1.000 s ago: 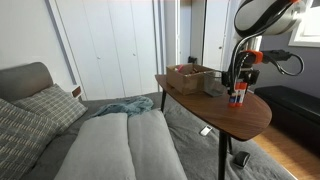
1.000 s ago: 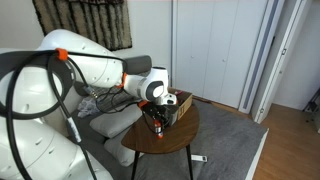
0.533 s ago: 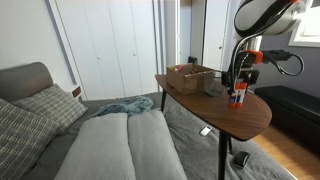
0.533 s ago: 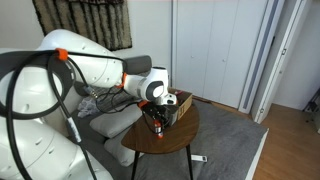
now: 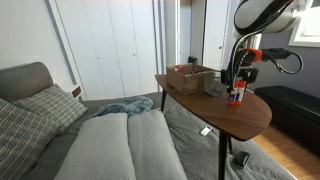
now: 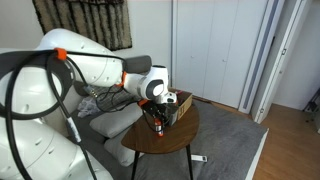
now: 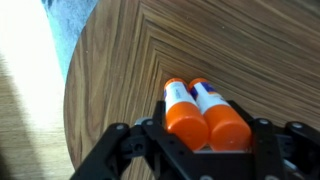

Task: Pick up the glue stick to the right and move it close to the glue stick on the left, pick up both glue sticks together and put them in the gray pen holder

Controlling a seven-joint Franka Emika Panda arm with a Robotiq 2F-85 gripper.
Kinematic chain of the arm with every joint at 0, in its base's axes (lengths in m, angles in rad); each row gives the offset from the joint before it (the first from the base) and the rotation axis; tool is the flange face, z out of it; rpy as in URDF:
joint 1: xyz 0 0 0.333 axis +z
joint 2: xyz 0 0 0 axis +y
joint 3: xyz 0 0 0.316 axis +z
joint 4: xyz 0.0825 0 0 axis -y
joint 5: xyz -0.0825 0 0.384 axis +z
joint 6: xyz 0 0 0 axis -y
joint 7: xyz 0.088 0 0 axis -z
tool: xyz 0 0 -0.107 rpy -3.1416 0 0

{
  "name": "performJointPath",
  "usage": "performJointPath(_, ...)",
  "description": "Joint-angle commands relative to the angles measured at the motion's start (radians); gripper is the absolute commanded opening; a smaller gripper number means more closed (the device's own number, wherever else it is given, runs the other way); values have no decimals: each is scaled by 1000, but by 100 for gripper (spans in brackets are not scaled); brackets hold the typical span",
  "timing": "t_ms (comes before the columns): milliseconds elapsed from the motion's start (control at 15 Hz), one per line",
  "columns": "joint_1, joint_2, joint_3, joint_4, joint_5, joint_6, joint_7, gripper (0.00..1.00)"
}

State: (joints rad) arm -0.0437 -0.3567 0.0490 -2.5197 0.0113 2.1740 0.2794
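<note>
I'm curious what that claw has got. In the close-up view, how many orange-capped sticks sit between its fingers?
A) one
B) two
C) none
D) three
B: the wrist view shows two glue sticks side by side, touching, between the gripper fingers.

So the two glue sticks [image 7: 200, 112] are side by side, touching, right between the gripper [image 7: 208, 138] fingers, one finger against each outer side. They're upright over the near part of the table [image 5: 215, 112]. In an exterior view the pen holder [image 5: 214, 88] sits just beside them, with the box [image 5: 188, 77] behind it at the table's far end. The couch [image 5: 120, 145] is alongside the table.
</note>
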Motion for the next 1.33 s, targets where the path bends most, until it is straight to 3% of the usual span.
performJointPath(0,5,-22,0,50,-1,-60,-3,37)
performJointPath(200,3,-26,8,95,-17,-96,5,37)
performJointPath(267,2,-11,1,65,-5,-54,0,62)
performJointPath(667,3,-15,2,89,-7,-75,0,62)
performJointPath(733,4,-20,2,95,-9,-75,-5,37)
performJointPath(1267,11,-36,-17,239,-14,-194,-117,37)
